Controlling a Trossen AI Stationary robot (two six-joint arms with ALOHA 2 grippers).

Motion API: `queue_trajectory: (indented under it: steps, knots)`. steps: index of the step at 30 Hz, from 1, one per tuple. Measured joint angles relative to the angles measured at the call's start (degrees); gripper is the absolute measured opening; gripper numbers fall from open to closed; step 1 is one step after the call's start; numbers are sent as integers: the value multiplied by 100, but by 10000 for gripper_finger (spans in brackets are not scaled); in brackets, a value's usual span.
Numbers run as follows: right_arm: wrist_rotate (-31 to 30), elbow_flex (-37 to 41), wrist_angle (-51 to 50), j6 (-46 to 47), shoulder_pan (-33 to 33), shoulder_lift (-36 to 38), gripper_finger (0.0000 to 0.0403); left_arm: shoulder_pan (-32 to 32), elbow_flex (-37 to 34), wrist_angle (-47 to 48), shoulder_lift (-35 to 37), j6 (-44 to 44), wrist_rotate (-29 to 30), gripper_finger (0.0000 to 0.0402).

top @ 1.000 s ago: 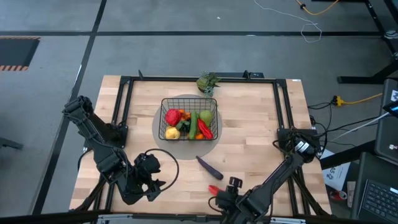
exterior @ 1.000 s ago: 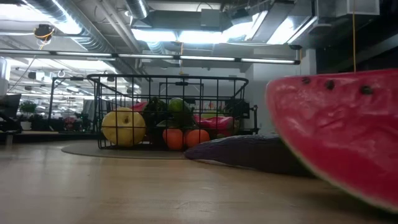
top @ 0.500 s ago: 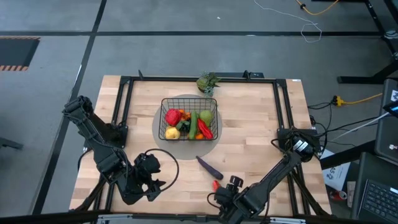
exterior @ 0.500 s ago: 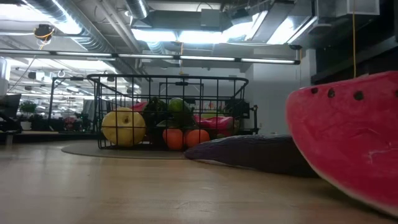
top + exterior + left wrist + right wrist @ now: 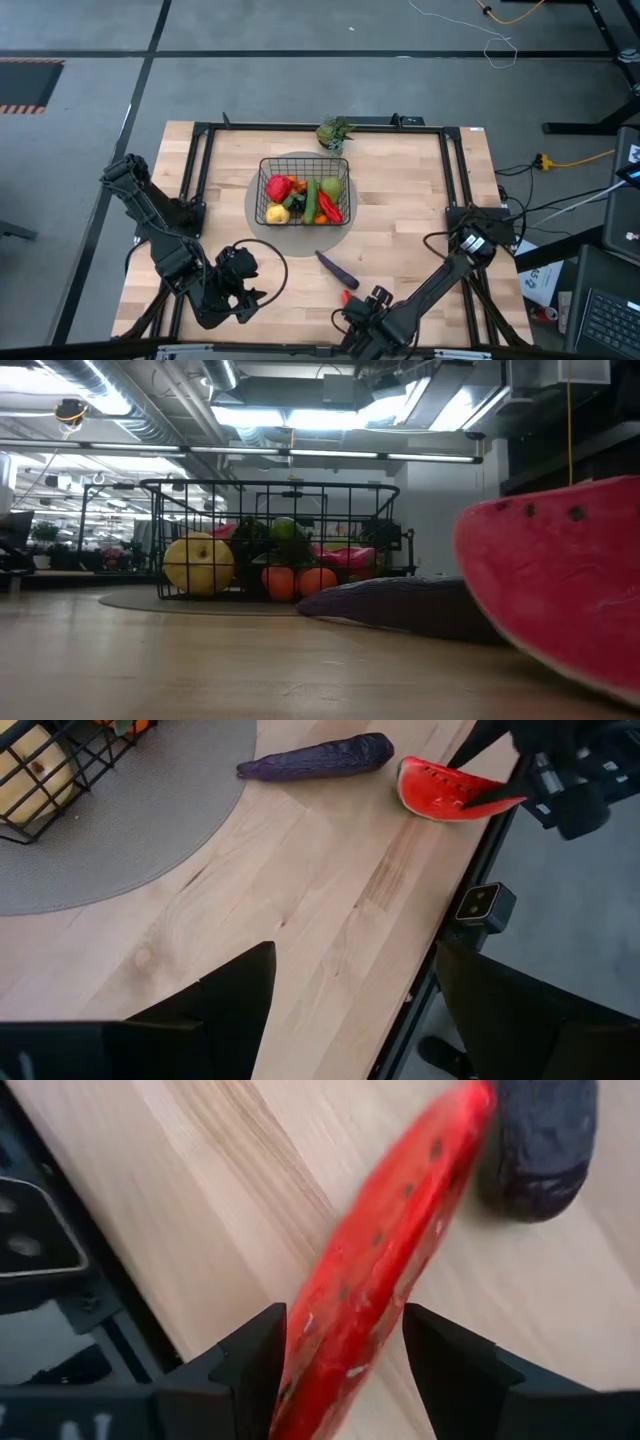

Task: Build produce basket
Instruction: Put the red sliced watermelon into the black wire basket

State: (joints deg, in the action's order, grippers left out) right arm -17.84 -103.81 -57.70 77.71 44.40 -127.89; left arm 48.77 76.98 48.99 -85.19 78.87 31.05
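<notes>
Waiting at the near left, the left gripper point(image 5: 240, 283) stands released. Mid-table, the basket point(image 5: 305, 192) holds most produce; the eggplant point(image 5: 337, 268) lies outside. At the near edge the right gripper point(image 5: 345, 1355) has its open fingers around a watermelon slice point(image 5: 385, 1270), thin, rigid, probably light, not yet pinched across its flat faces; its lower end is cut off

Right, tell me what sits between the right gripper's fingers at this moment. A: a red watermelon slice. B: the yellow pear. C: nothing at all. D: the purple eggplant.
A. The right wrist view shows the red watermelon slice with dark seeds standing between the two fingers of the right gripper, while the purple eggplant lies apart on the table and the yellow pear sits inside the basket.
</notes>
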Motion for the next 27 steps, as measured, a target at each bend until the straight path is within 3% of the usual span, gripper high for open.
queue_trajectory:
  steps: [6,13,27]
  knots:
    - [296,0,-1,5,-7,-162,177,0,1,0,0,0,0,270]
    - [290,-16,-3,-37,-7,-160,45,-39,1,0,0,-39,-2,270]
    - [100,-29,86,-248,-114,-160,45,-164,1,-2,0,-297,6,270]
